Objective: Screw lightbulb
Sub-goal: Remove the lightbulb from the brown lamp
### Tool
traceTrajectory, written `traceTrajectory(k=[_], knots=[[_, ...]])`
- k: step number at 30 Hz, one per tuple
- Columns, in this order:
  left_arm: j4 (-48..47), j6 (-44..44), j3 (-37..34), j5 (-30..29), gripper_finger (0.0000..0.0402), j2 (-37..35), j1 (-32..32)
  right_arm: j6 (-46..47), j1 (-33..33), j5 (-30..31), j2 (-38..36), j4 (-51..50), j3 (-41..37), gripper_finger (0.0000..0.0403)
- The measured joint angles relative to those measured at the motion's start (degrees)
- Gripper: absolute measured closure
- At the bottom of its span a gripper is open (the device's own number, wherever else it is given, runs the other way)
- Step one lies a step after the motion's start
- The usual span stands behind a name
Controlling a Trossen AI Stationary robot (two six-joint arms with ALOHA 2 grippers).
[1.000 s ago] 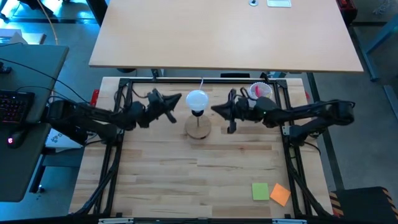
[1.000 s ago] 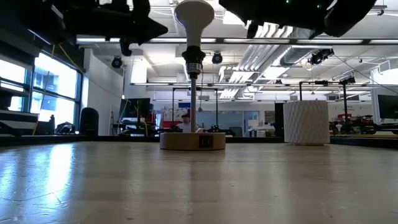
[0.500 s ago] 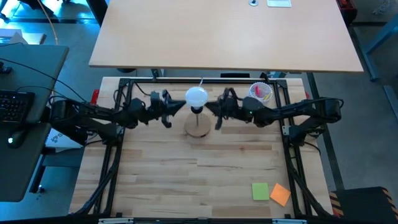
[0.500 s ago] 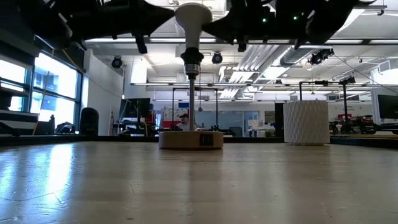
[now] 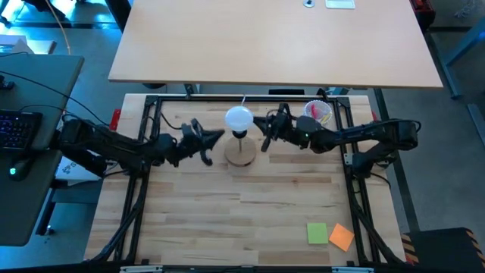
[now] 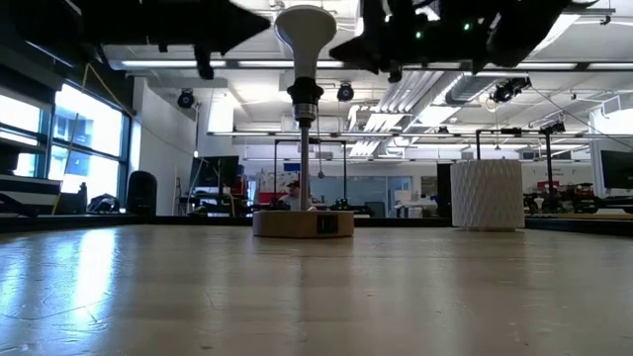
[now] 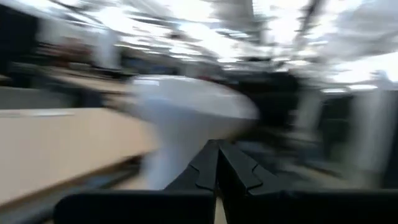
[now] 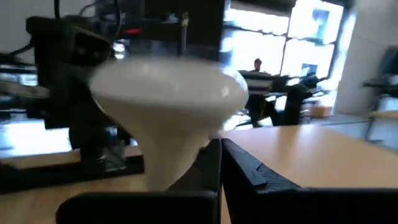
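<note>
- Since the lightbulb [image 5: 239, 117] sits upright in the socket of the wooden stand [image 5: 241, 155], it likely handles light, smooth and fragile; grip the round globe gently.
- One bulb, one stand, one white cup [image 5: 317, 111], two sticky notes [image 5: 317, 233].
- Left gripper [image 5: 214, 138] and right gripper [image 5: 258, 127] flank the globe, both closed, empty.

Both arms reach inward from the table's sides, forearms near level and raised off the surface. Left arm enters from 9 o'clock; its wrist angles toward 2 o'clock, and the left gripper [image 5: 214, 137] ends just left of table centre, fingers [image 7: 205, 168] pressed together, nothing between them. Right arm enters from 3 o'clock; its wrist points toward 9 o'clock, and the right gripper [image 5: 258, 123] sits just right of centre, slightly farther back, fingers [image 8: 239, 163] likewise closed and empty. The two tips face each other, apart.
</note>
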Motion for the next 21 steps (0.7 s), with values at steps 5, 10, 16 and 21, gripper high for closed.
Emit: traceTrajectory(k=[5,10,16,21], knots=[[-1.28,2.93,0.16,-5.97,0.0401,-1.29,6.52,-12.11,7.60,16.34,-4.05,1.36,0.00,0.0403],[-1.31,-2.29,3.16,14.45,0.0401,0.30,16.37,-13.53,10.30,8.84,-5.31,2.68,0.00,0.0403],[-1.18,-7.37,6.94,26.64,0.0401,3.69,18.66,-8.76,6.42,5.40,-4.33,1.28,-0.04,0.0403],[-0.91,-10.85,7.63,32.06,0.0401,3.90,15.03,-5.22,1.90,6.02,-4.23,0.61,-0.04,0.0403]])
